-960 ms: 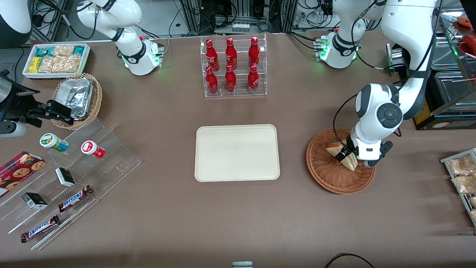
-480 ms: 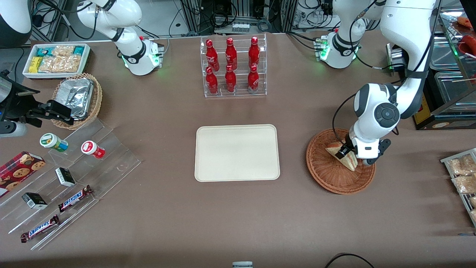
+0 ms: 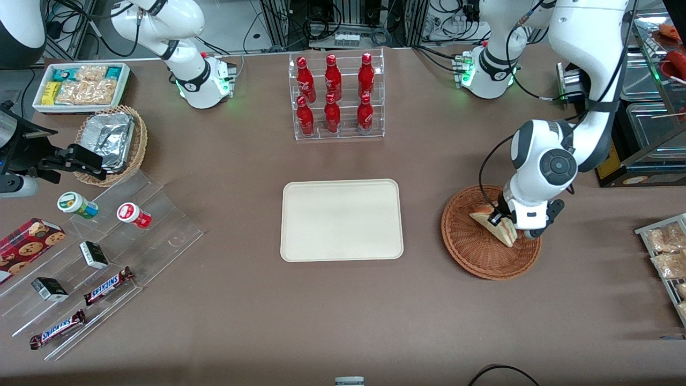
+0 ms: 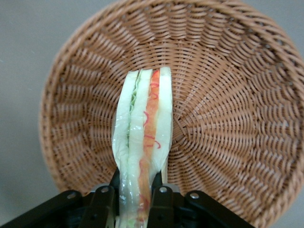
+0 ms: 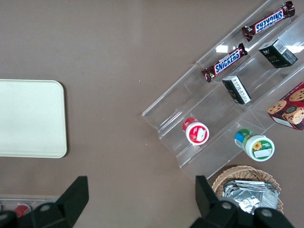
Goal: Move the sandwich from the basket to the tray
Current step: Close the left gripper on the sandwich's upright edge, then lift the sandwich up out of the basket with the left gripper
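Observation:
The reddish-brown wicker basket (image 3: 482,252) sits at the working arm's end of the table. The sandwich (image 3: 499,228), a pale triangular wedge with orange and green layers, stands on edge in it. My left gripper (image 3: 501,219) is down in the basket and shut on the sandwich. In the left wrist view the sandwich (image 4: 142,142) runs out between the two black fingers (image 4: 102,204), over the basket's weave (image 4: 228,118). The cream tray (image 3: 342,220) lies in the middle of the table, beside the basket; it also shows in the right wrist view (image 5: 28,118).
A clear rack of red bottles (image 3: 335,96) stands farther from the front camera than the tray. Clear stepped shelves with snack bars and cups (image 3: 102,257), a tan basket of foil containers (image 3: 112,142) and a white box of snacks (image 3: 80,86) lie toward the parked arm's end.
The gripper closed in on the sandwich over the last second and shifted slightly. The sandwich stays in the basket, barely moved.

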